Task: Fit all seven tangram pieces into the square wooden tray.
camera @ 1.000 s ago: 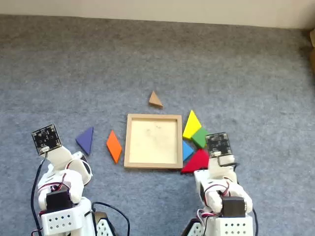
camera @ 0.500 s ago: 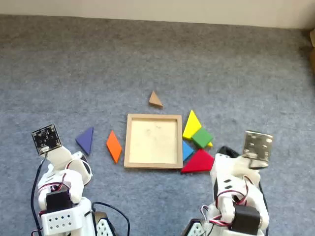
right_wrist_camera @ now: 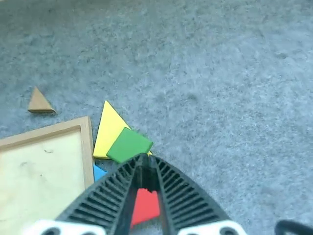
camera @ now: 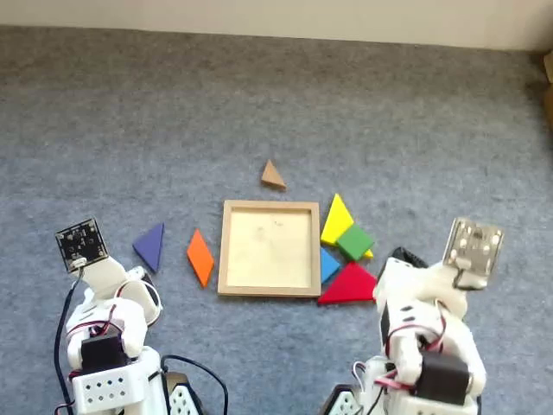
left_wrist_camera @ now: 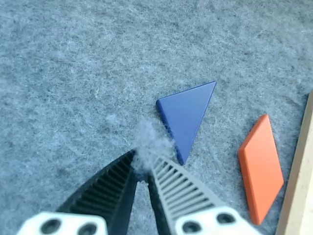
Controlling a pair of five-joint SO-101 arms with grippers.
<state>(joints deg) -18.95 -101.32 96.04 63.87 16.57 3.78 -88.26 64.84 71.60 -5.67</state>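
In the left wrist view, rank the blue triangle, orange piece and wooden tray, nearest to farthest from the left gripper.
1. Blue triangle, just beyond the left gripper.
2. Orange piece, between triangle and tray.
3. Wooden tray, beyond the orange piece.

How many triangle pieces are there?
5. Brown triangle beyond the tray; dark blue triangle left of it; yellow triangle, light blue triangle and red triangle along its right side. None seems fully hidden.

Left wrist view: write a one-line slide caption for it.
Left gripper, shut, tips close to a corner of the blue triangle, with the orange parallelogram lying alongside.
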